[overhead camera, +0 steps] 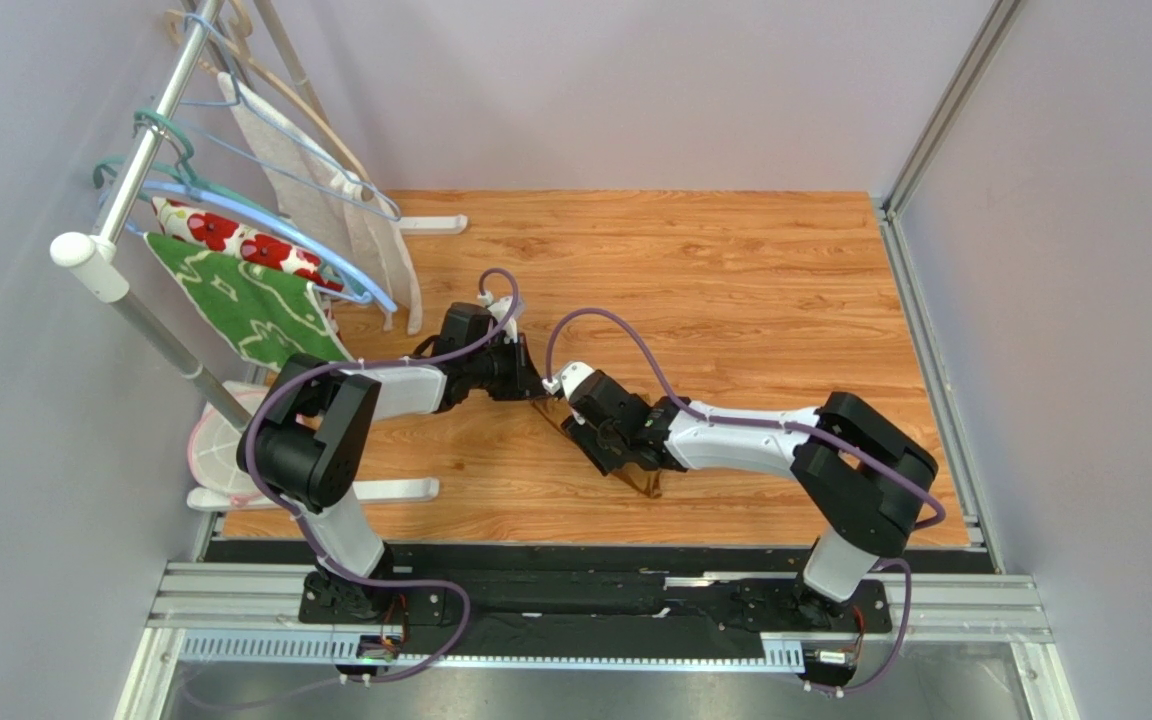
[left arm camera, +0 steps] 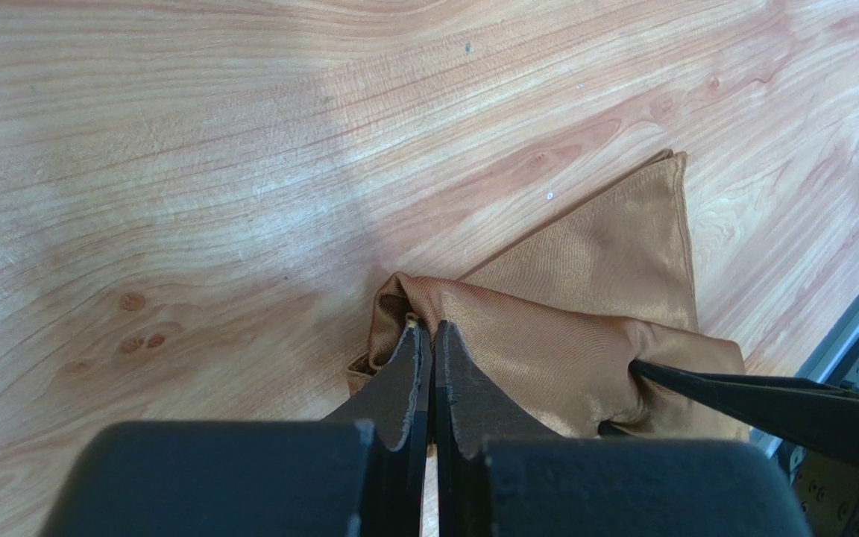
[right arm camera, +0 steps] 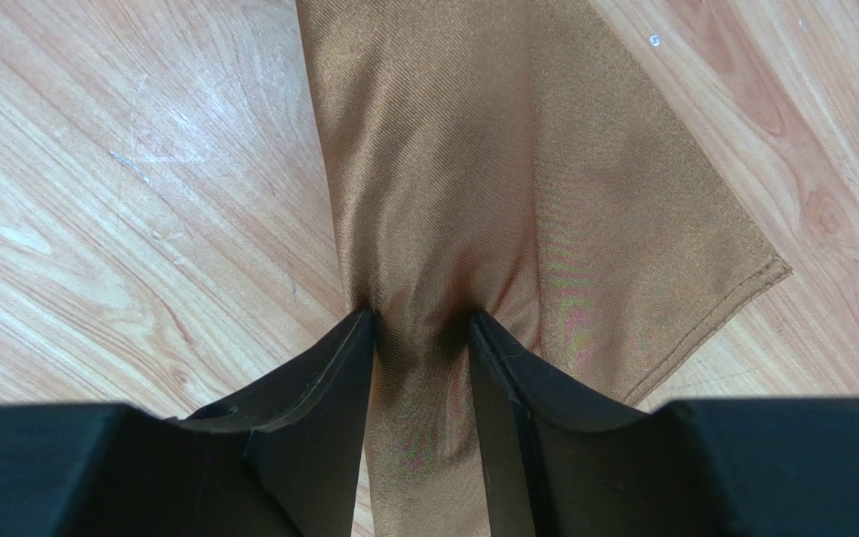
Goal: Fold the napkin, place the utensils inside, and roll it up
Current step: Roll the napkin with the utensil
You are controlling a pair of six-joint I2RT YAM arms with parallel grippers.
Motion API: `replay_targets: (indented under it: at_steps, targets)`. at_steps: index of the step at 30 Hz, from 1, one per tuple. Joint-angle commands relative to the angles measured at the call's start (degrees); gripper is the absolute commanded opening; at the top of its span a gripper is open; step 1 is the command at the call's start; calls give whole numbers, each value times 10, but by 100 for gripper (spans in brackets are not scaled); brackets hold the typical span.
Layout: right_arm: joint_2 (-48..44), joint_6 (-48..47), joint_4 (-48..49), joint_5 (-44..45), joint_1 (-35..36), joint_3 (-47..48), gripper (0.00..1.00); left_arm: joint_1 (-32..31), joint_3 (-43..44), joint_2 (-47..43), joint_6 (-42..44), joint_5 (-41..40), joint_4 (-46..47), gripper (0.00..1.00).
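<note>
Napkin (left arm camera: pixel 580 324): golden-brown, thin, faintly shiny; lies bunched and creased near the middle of the table (overhead camera: pixel 717 255), between the two arms.
Napkin shape, left wrist view: one flat corner pointing away with a hemmed edge showing, the rest gathered into soft folds.
Napkin shape, right wrist view: drawn into a narrow band at the fingers, fanning wider farther off, one hemmed corner flat on the wood.
Left gripper (left arm camera: pixel 432 330): fingers pressed almost together, pinching a raised fold at the cloth's far-left end; low over the wood.
Right gripper (right arm camera: pixel 421 319): part open around the gathered band, cloth puckered between the fingers.
Arm pose: both forearms reaching inward, wrists close together over the cloth, elbows bent out to the sides.
Left edge: rack (overhead camera: pixel 124 168) with hangers, a green leaf-patterned cloth (overhead camera: pixel 252 300) and a white cloth with red flowers (overhead camera: pixel 229 237), well apart from the napkin; foot bars (overhead camera: pixel 387 491) resting on the wood near the left arm.
Open room: bare wood grain from the cloth to the far edge and across to the metal rail (overhead camera: pixel 920 330) on the right.
</note>
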Motion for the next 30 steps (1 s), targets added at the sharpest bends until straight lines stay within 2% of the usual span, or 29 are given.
replay_targets:
  at_steps: [1,4,5,7,8,10,11,18,23,30]
  targets:
    - [21,31,-8,-40,-6,-36,43,2,4,-7,10,8,1,3]
    - [35,45,-7,-52,-11,-42,43,2,-1,-15,11,11,10,13]
    - [39,50,-11,-60,-14,-42,38,2,-6,-18,12,13,14,28]
    - [50,61,-12,-88,-37,-44,30,3,-12,-34,11,10,24,48]
    - [50,72,-3,-128,-44,-49,25,3,-18,-41,11,4,24,61]
    - [46,76,10,-163,-66,-68,21,7,-26,-65,12,-18,22,69]
    - [43,77,23,-193,-72,-74,19,12,-35,-74,13,-25,22,81]
    - [48,84,69,-360,-133,-101,13,20,-74,-138,11,-74,56,82]
    - [62,94,95,-474,-193,-100,10,20,-68,-127,12,-69,48,82]
    - [90,101,84,-551,-252,-76,8,20,-60,-103,9,-66,42,77]
